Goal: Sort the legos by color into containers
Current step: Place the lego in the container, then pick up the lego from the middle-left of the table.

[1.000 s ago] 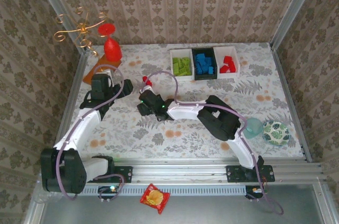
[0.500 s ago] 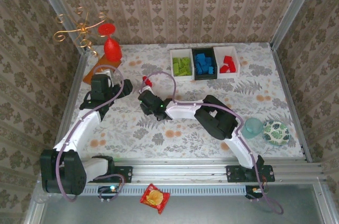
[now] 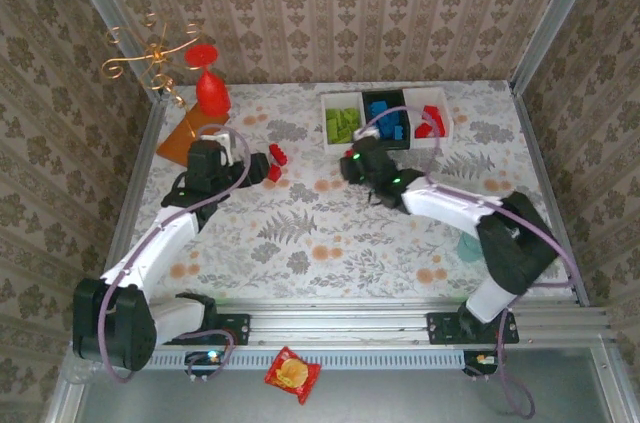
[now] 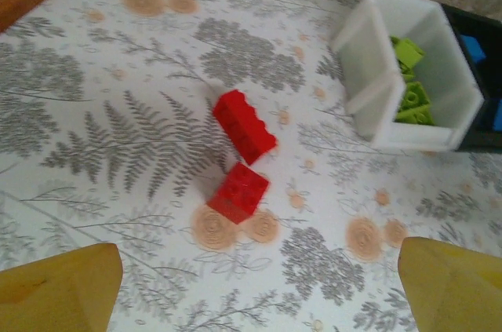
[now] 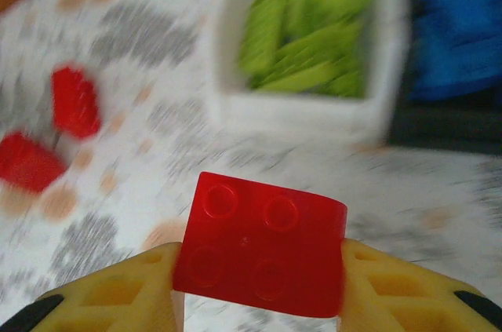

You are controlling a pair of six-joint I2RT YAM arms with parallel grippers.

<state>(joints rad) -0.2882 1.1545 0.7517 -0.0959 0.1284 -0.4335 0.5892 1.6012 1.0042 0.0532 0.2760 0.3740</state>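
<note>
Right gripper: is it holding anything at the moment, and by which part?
A red lego, pinched across two opposite side faces between the yellow fingers, with its studded top left uncovered.

The tabletop [image 3: 300, 243] is lit brightly and evenly from above, and only faint, short shadows are cast. The right wrist view is smeared by motion blur, strongest toward 3 o'clock, though the red brick [image 5: 263, 246] at 6 o'clock is rendered sharp. In the left wrist view, the yellow fingers [image 4: 59, 289] at 7 and 5 o'clock are left out of focus.

I see two red bricks [image 4: 244, 126] at centre — white bin [image 4: 369, 96] of green bricks [image 4: 408, 89] at two o'clock — fingers [image 4: 59, 289] spread wide.
</note>
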